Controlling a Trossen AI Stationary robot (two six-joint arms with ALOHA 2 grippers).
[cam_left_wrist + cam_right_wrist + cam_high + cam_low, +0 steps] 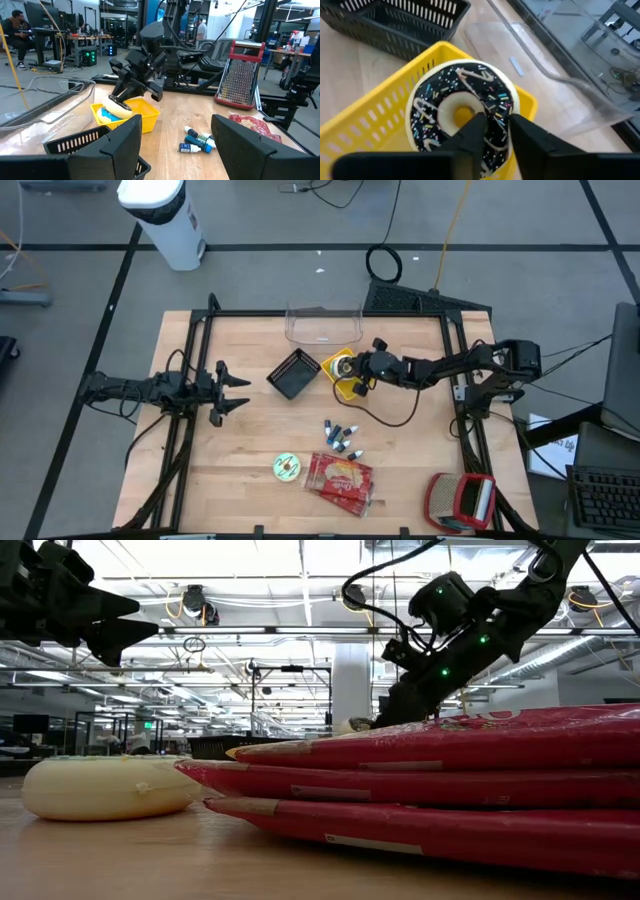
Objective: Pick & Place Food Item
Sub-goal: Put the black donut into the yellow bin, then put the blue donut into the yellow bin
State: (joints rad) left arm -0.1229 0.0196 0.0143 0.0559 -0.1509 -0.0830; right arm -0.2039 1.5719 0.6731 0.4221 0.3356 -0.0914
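**Donut in the yellow basket, right gripper over it**

Donut (462, 111), iced dark with sprinkles, lies tilted inside the yellow basket (367, 127), resting on another, blue-iced donut. The right gripper (492, 131) stands directly over it, its fingers (470, 132) a narrow gap apart, astride the near rim of the ring; whether they press on the icing cannot be told. Just beyond the fingers sits a black basket (395, 25), and to the other side a clear tray (560, 65). Nearer the table's front edge lie small bottles (342, 439), a red packet (340, 478) and a third, pale donut (287, 467); a grater (462, 501) rests at the front right corner. The left gripper (236, 391) hovers well apart from the baskets, at the table's left side, fingers spread wide and holding nothing.
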